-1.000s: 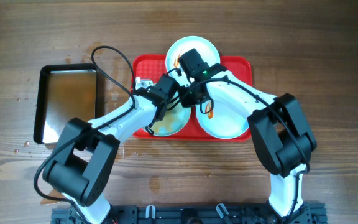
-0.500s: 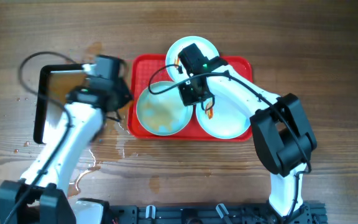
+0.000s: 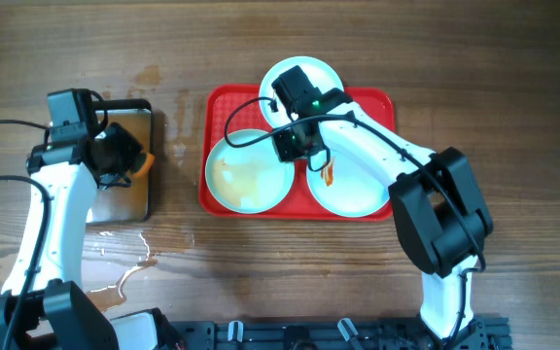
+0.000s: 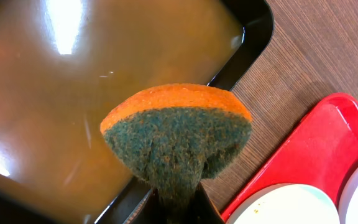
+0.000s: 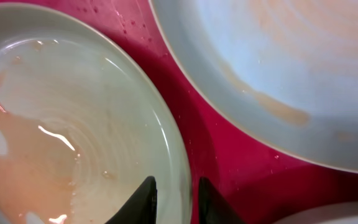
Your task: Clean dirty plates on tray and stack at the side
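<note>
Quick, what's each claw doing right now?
Left gripper: shut on the orange-and-green scouring sponge.
Right gripper: jaws straddle a round white plate at its rim; grip cannot be told.

L gripper (image 4: 178,208) w/ sponge (image 4: 176,134) gone from tray (image 3: 372,102) to over pan (image 4: 73,93), front-left plate (image 3: 251,173) uncovered (wet)

Red tray (image 3: 220,102), whitish plates (image 3: 246,175), orange-green sponge (image 4: 176,134), perhaps brownish pan (image 4: 257,31)
</note>
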